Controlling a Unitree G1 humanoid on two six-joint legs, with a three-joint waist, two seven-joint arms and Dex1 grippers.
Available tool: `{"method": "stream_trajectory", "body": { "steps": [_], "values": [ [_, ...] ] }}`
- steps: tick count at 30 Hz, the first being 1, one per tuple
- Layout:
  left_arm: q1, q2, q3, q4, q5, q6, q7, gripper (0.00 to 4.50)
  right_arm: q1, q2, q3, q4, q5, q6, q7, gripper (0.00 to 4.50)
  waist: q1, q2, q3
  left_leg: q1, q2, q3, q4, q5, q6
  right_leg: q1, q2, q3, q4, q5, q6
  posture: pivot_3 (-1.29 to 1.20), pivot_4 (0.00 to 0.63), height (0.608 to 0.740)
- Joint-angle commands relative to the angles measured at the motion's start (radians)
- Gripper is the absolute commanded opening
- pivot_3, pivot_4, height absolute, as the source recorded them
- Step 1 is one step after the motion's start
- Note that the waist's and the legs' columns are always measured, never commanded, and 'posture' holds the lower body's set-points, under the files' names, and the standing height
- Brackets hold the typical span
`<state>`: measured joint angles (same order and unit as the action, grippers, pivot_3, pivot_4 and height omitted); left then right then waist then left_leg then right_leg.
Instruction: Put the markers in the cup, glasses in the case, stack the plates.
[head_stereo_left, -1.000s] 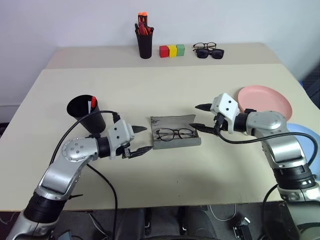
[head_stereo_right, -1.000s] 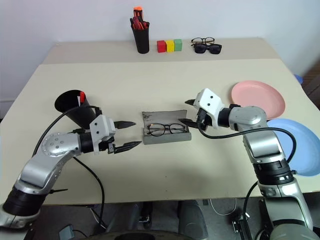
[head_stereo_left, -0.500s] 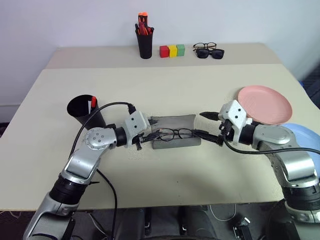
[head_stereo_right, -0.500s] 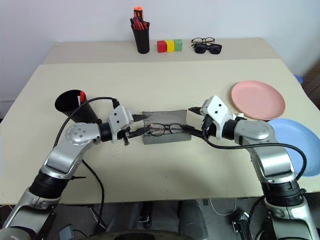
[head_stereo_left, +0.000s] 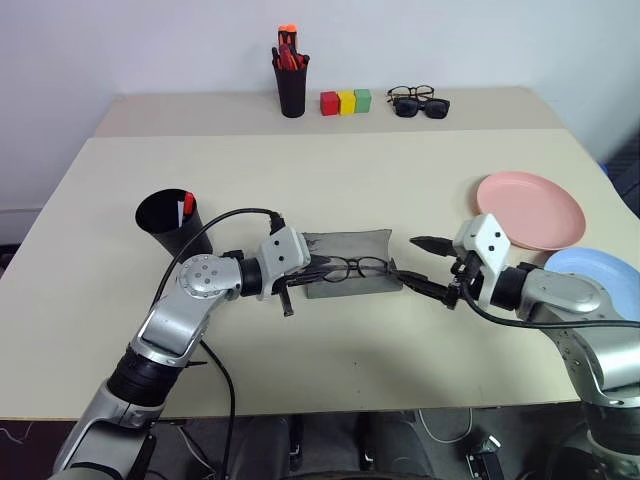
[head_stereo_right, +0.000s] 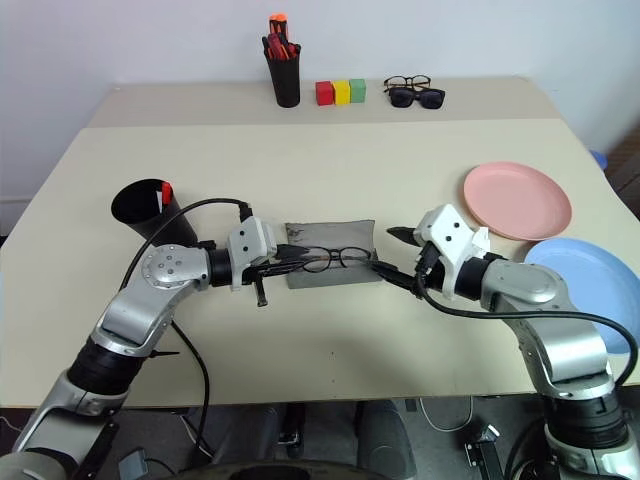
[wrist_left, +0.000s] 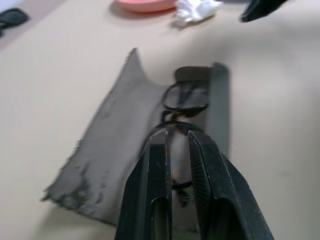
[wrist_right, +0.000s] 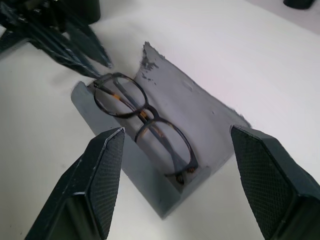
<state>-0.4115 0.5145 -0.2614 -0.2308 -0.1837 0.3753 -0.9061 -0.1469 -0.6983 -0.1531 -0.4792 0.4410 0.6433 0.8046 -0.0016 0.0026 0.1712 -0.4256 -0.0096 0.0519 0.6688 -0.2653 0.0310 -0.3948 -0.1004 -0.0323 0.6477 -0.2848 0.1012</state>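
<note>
The grey case (head_stereo_left: 345, 243) lies open mid-table, its lid flat behind it and the glasses (head_stereo_left: 352, 266) in its tray. My left gripper (head_stereo_left: 308, 268) is at the case's left end, its fingers (wrist_left: 155, 190) pinched together on the near end of the glasses (wrist_left: 182, 102). My right gripper (head_stereo_left: 409, 259) stands open at the case's right end, its lower fingertip close to the tray. At the left, the black cup (head_stereo_left: 172, 222) holds a red marker (head_stereo_left: 187, 204). The pink plate (head_stereo_left: 530, 208) and the blue plate (head_stereo_left: 598, 272) lie side by side at the right.
On the back table stand a black pen pot with red-orange pens (head_stereo_left: 290, 85), three coloured blocks (head_stereo_left: 345, 101), and black sunglasses with dark-framed spectacles (head_stereo_left: 420, 101). My left arm's cable (head_stereo_left: 215, 222) loops just beside the cup. The blue plate reaches the table's right edge.
My left gripper has moved right to the case's left end and closed its fingers there. My right gripper has drawn back a little from the case and rolled, still open.
</note>
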Motion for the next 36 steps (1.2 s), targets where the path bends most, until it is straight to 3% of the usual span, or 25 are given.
{"method": "stream_trajectory", "body": {
  "steps": [1,6,16,20,36],
  "values": [
    [-0.02,0.015,-0.012,-0.019,-0.007,0.012,-0.032,0.59,0.043,0.01,-0.077,-0.083,0.069,-0.028,-0.001,3.42,0.007,0.0,0.0,0.0,0.0,0.0,0.0,0.0,0.0,0.0,0.0,0.0,0.0,0.0,0.0,0.0,0.15,0.74],
    [-0.053,0.013,-0.051,0.059,0.046,-0.005,-0.035,0.59,0.199,0.082,-0.19,-0.163,0.162,-0.157,0.04,3.42,0.018,0.0,0.0,0.0,0.001,-0.001,0.0,0.0,0.0,0.001,0.003,0.0,0.0,0.0,0.0,0.0,0.15,0.74],
    [-0.175,-0.055,-0.111,0.259,0.175,-0.062,0.031,0.59,0.454,0.006,-0.241,-0.176,0.116,-0.263,0.123,3.42,0.017,-0.001,-0.001,0.001,0.001,-0.002,0.008,-0.001,0.002,0.005,0.004,0.0,0.001,0.0,0.0,0.0,0.15,0.74],
    [-0.202,-0.085,-0.084,0.257,0.154,-0.046,0.034,0.59,0.455,0.002,-0.257,-0.203,0.149,-0.241,0.092,3.42,0.016,-0.002,-0.001,0.001,0.001,-0.002,0.01,-0.002,0.003,0.006,0.002,0.0,0.001,0.0,0.0,0.0,0.15,0.74],
    [-0.171,-0.031,-0.124,0.203,0.145,-0.135,-0.123,0.59,0.353,-0.016,-0.195,-0.182,0.148,-0.214,0.042,3.42,0.016,-0.002,-0.001,0.0,0.003,-0.003,0.01,-0.002,0.003,0.005,0.001,0.0,0.0,0.0,0.0,0.0,0.15,0.74]
  ]
}}
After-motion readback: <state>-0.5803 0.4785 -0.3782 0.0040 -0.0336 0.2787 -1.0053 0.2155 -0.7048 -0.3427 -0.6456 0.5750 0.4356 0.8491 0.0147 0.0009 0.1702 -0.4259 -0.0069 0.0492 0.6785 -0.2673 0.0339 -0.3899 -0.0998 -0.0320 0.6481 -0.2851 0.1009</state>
